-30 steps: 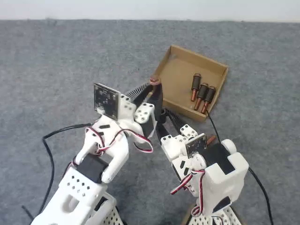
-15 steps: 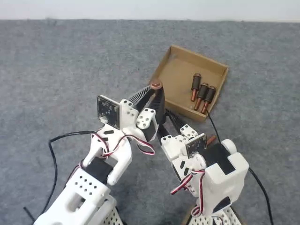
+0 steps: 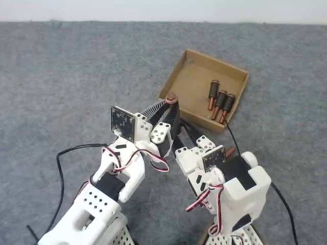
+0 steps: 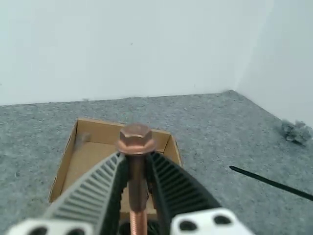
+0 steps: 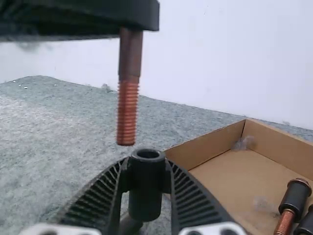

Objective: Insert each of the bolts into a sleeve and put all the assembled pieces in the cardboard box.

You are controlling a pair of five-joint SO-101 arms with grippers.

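The left gripper (image 4: 136, 161) is clenched around a copper-coloured bolt (image 4: 136, 142). Its two ribbed black fingers (image 4: 98, 191) press on the shank from both sides. The bolt stands upright, with its hexagonal head above the fingertips and its threaded end pointing down.

Directly below it, the right gripper (image 5: 146, 169) is closed around a short black sleeve (image 5: 145, 196). The sleeve is also upright, and its open round mouth faces up between the fingertips. In the right wrist view the bolt's threaded tip hangs just above the mouth of the sleeve, slightly off its centre. A small gap shows between them, so the bolt is not yet inside.

In the high view both grippers meet just beside the near corner of the cardboard box (image 3: 204, 55), the left one on top and the right one largely hidden under it. The box is shallow and open and sits at an angle on the grey carpet (image 3: 76, 66).

Three assembled pieces (image 3: 219, 104) lie inside the box, close side by side toward its right side. Each is a black sleeve with a copper bolt end sticking out. The rest of the box floor is bare.

A black cable (image 3: 57, 163) loops over the carpet beside the left arm's white body. A white wall (image 4: 122, 44) rises behind the carpet.
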